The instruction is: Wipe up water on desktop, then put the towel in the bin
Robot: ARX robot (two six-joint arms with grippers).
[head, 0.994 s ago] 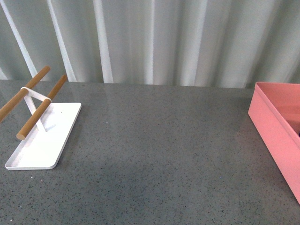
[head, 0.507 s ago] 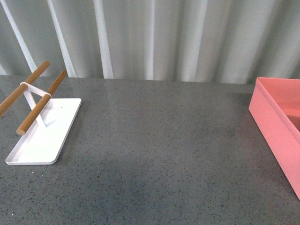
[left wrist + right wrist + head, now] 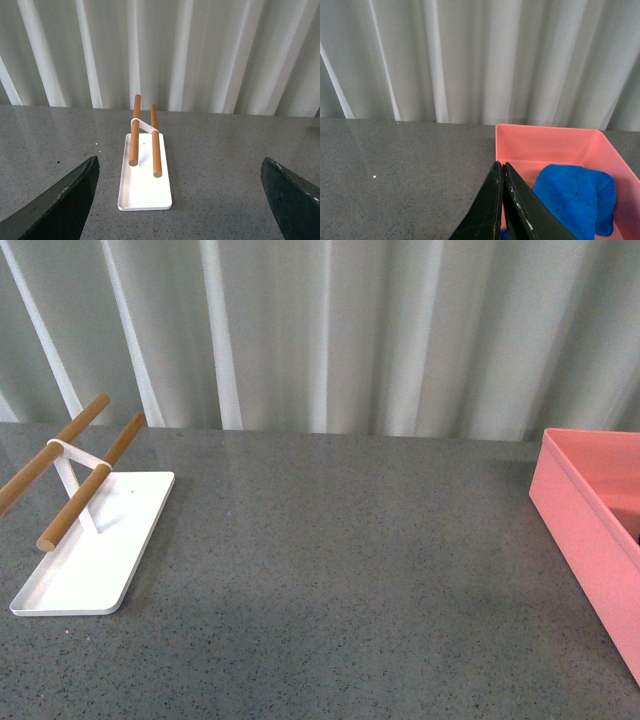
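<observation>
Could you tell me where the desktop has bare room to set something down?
The broad middle of the desktop, between the white tray with wooden rods and the bin, lies bare. The bin itself already holds the towel.

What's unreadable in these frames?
- Towel: absent from front view, where the frame edge crops the bin; in right wrist view the shut right pincer covers its near part.
- Water on the desktop: no wet patch discernible.
- Left pincer: open, only fingertips visible.

Pale pleated curtain [image 3: 330, 330] behind; soft, even light
</observation>
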